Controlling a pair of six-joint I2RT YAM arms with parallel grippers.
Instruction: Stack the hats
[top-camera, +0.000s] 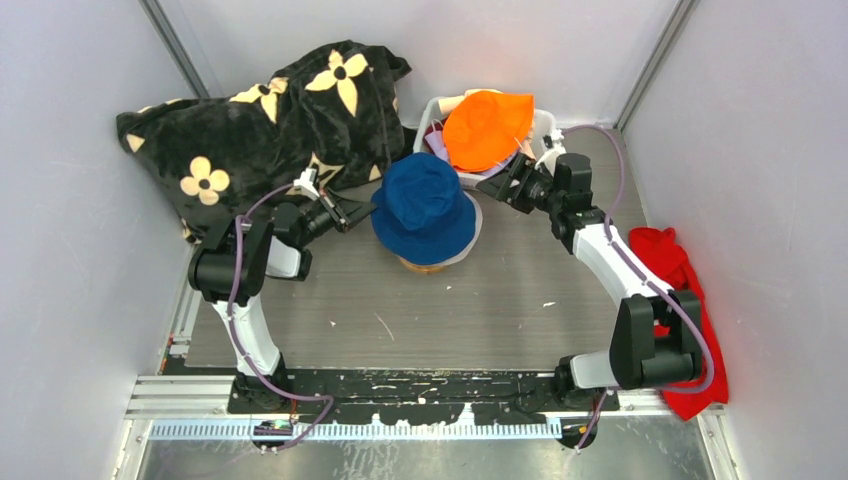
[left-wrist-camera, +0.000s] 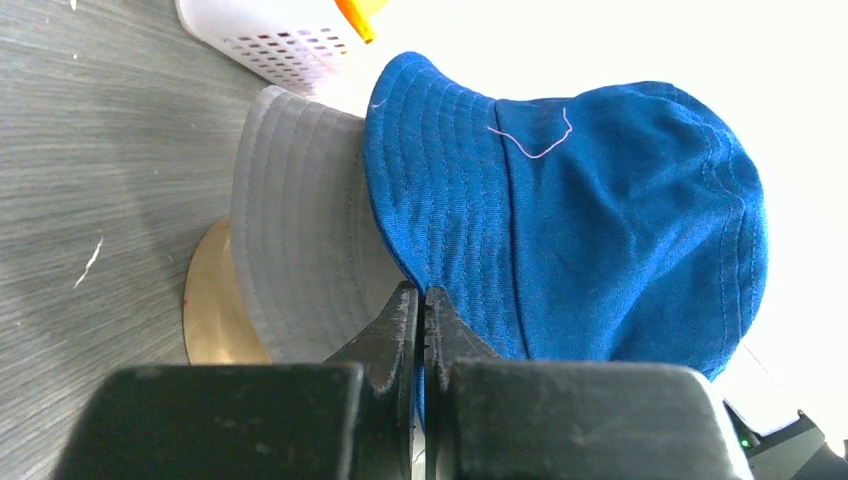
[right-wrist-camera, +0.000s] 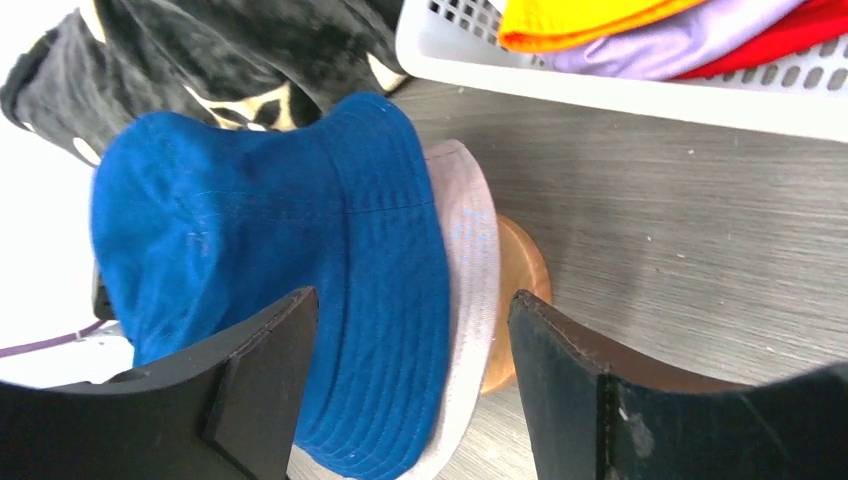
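Note:
A blue hat (top-camera: 425, 205) sits on top of a grey hat (top-camera: 470, 238) on a round wooden stand (top-camera: 425, 266) at mid-table. My left gripper (top-camera: 365, 212) is shut on the blue hat's (left-wrist-camera: 600, 230) brim at its left edge (left-wrist-camera: 420, 295), above the grey hat's brim (left-wrist-camera: 300, 250). My right gripper (top-camera: 492, 185) is open beside the stack's right side, with both brims (right-wrist-camera: 470, 260) showing between its jaws (right-wrist-camera: 410, 298). An orange hat (top-camera: 487, 128) lies on top in the white basket (top-camera: 545, 125), over a lilac hat (right-wrist-camera: 680, 50).
The black blanket with cream flowers (top-camera: 270, 120) is heaped at the back left, close behind the left arm. A red cloth (top-camera: 670, 260) lies at the right edge by the right arm. Red fabric (right-wrist-camera: 800, 30) shows in the basket.

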